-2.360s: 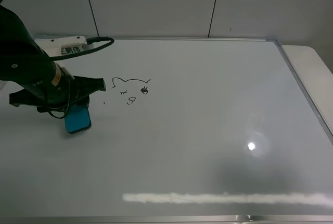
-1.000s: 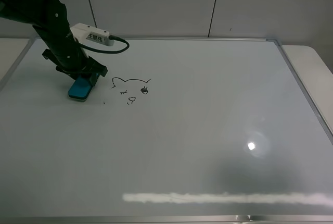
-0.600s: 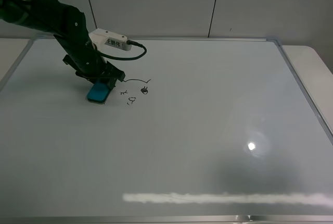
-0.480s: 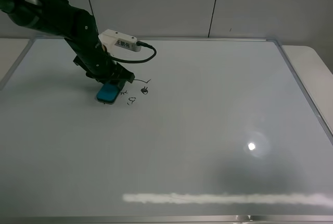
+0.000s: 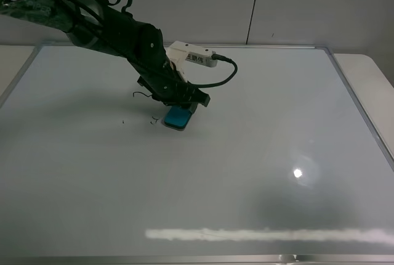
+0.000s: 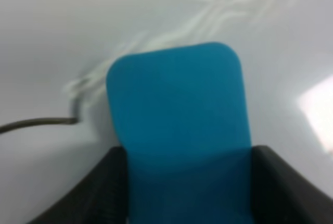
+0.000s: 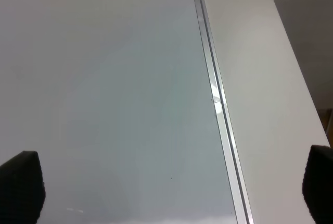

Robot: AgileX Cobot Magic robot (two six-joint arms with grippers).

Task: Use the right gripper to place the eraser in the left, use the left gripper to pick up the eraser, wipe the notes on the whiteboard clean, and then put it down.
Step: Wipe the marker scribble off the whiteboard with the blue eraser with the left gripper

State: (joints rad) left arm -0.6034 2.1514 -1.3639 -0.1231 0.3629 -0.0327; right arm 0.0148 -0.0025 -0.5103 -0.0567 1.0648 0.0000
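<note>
The teal eraser (image 5: 178, 117) lies flat on the whiteboard (image 5: 265, 148), and my left gripper (image 5: 186, 106) is shut on it, reaching in from the upper left. In the left wrist view the eraser (image 6: 179, 130) sits between both black fingers (image 6: 101, 193), pressed to the board. Of the notes, only a small curl (image 5: 136, 94), a few marks (image 5: 154, 118) and a dot (image 5: 123, 122) show left of the eraser; a dark stroke (image 6: 36, 124) shows beside it. My right gripper (image 7: 169, 187) is open above the board's right edge, holding nothing, and is outside the high view.
The board's silver frame (image 7: 213, 99) runs past the right gripper, with white table (image 7: 260, 78) beyond it. A white wrist module with a black cable (image 5: 194, 57) rides on the left arm. Lamp glare (image 5: 298, 173) marks the board's lower right.
The left gripper has swept the eraser rightwards across the drawing. Most of the cat-like face is wiped away, leaving only small marks on its left side and a stroke of its right ear.
</note>
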